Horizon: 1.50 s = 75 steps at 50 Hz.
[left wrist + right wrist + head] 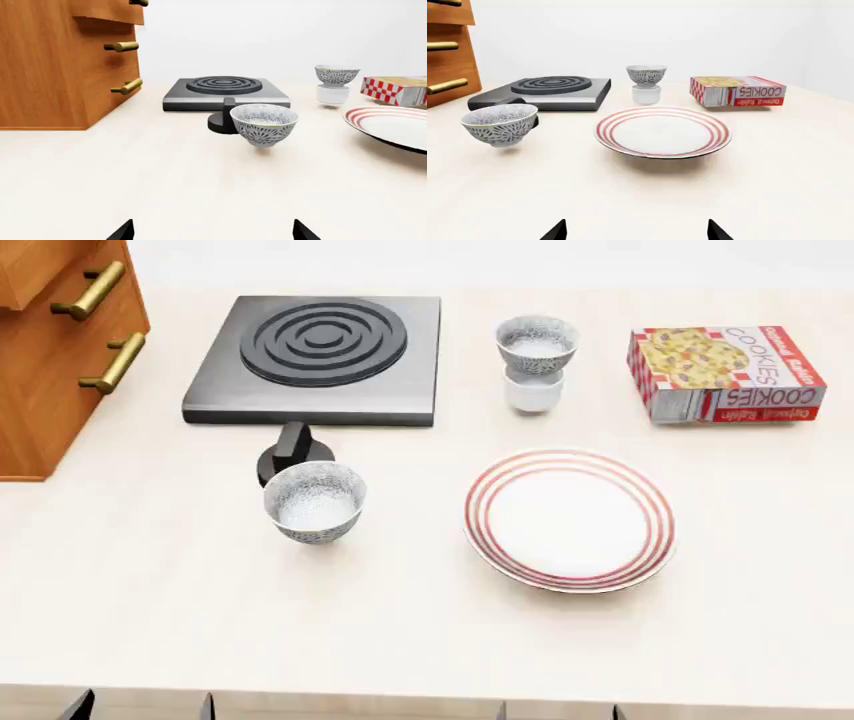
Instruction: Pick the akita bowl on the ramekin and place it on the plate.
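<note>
- The akita bowl [535, 345] is seated upright on the ramekin [534, 390], behind the plate [570, 519].
- Both end effectors, left [212, 231] and right [636, 231], are spread wide, empty, near the counter [400, 620] edge.

Kitchen: hotplate [318, 357], cookies box [725, 372] (simulated).

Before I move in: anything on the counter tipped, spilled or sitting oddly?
Nothing is spilled or broken. The one odd placement is the akita bowl stacked upright on the ramekin, behind the plate. Its twin bowl stands alone on the counter beside a black knob in front of the stove.
</note>
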Motion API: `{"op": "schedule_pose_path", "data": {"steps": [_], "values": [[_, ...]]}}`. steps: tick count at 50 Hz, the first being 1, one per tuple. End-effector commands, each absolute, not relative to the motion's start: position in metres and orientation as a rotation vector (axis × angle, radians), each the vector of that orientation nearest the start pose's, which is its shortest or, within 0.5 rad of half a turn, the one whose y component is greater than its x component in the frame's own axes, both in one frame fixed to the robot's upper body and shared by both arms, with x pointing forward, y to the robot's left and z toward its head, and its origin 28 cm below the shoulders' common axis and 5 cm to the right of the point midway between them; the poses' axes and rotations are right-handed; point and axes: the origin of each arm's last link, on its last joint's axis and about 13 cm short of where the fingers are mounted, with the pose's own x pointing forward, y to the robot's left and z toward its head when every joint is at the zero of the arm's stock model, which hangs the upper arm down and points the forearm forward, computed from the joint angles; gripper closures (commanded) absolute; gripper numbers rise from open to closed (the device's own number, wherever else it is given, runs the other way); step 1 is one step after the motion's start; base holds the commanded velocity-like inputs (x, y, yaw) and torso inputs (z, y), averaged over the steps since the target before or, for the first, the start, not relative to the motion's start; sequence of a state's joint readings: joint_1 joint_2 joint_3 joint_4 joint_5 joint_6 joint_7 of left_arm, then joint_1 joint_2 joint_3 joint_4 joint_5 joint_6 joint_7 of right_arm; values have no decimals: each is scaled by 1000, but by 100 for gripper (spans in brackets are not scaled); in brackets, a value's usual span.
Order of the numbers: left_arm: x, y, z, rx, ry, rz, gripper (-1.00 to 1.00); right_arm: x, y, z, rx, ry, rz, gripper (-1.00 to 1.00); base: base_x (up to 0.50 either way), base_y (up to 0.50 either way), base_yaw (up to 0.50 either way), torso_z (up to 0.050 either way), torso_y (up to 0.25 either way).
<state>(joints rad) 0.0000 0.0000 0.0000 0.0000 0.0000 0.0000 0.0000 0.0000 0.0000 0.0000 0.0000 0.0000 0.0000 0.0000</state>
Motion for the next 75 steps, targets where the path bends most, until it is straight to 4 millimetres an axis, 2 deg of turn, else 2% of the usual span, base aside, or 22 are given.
{"op": "schedule_pose_path", "data": {"steps": [1, 5, 7, 9, 11, 13, 16, 26, 34, 42, 48, 55, 75], "values": [[208, 206, 18, -2, -8, -8, -100, 210, -97, 19, 16, -27, 1, -100, 0, 0, 0, 0, 0], [204, 207, 31, -14, -45, -10, -100, 207, -98, 28, -18, -68, -7, -100, 0, 0, 0, 0, 0], [203, 208, 36, -8, -64, -4, -100, 206, -100, 42, -37, -85, -19, -100, 0, 0, 0, 0, 0], [202, 208, 39, 12, -68, 3, -100, 205, -101, 41, -9, -95, -17, -100, 0, 0, 0, 0, 0], [199, 209, 45, 18, -81, 0, -100, 203, -101, 54, -11, -110, -23, -100, 0, 0, 0, 0, 0], [198, 210, 50, 17, -94, -2, -100, 202, -101, 51, -17, -114, -23, -100, 0, 0, 0, 0, 0], [194, 210, 60, 23, -120, -8, -100, 199, -101, 58, -18, -130, -19, -100, 0, 0, 0, 0, 0], [180, 214, 94, 30, -217, 7, -100, 187, -102, 90, -28, -209, -17, -100, 0, 0, 0, 0, 0], [170, 214, 110, 21, -261, 8, -100, 179, -103, 108, -34, -252, -20, -100, 0, 0, 0, 0, 0], [162, 214, 124, 12, -303, 15, -100, 174, -103, 119, -34, -278, -23, -100, 0, 0, 0, 0, 0], [159, 214, 129, 4, -320, 14, -100, 170, -104, 129, -40, -302, -35, -100, 0, 0, 0, 0, 0], [160, 214, 127, 6, -314, 11, -100, 171, -104, 127, -37, -284, -35, -100, 74, 0, 0, 0, 0], [161, 214, 126, 3, -302, 18, -100, 170, -104, 129, -36, -280, -35, -100, 491, 0, 0, 0, 0]]}}
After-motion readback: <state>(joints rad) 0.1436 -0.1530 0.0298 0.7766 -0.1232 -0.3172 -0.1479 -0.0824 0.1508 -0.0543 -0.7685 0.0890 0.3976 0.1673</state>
